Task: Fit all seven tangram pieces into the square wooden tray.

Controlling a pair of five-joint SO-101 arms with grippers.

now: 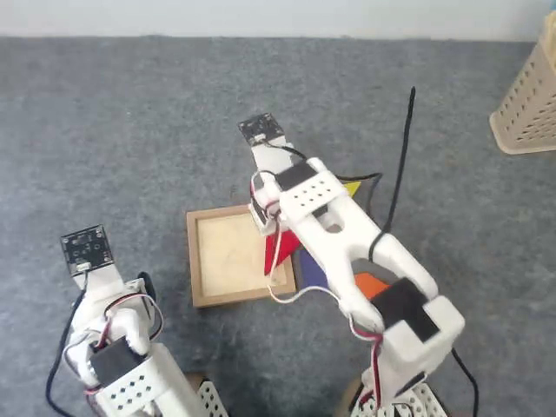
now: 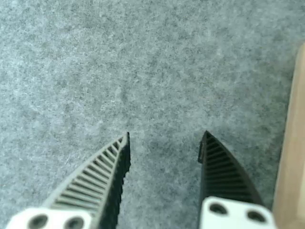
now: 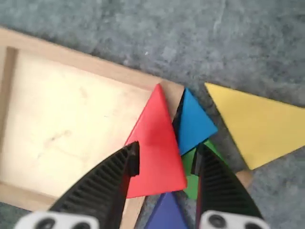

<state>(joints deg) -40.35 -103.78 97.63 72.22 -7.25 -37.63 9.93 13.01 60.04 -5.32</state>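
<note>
**Red triangle on the rim: first placement in hand**

Your left gripper [image 2: 167, 138] hangs over bare carpet [image 2: 143, 62] just left of the tray [image 1: 228, 252], jaws wide and holding nothing. The only piece over the tray is the red triangle [image 3: 152, 129], which lies across the right rim, part inside and part out. Your right gripper [image 3: 167, 152] sits over that triangle, jaws apart and astride it rather than pinching. Beside the rim cluster the blue triangle [image 3: 193, 121], green piece [image 3: 190, 164] and purple piece [image 3: 167, 214]. The yellow triangle [image 3: 257, 126] lies farther right. I judge this the first placement. Next, carry the red triangle leftward off the rim until it drops flat.
</note>
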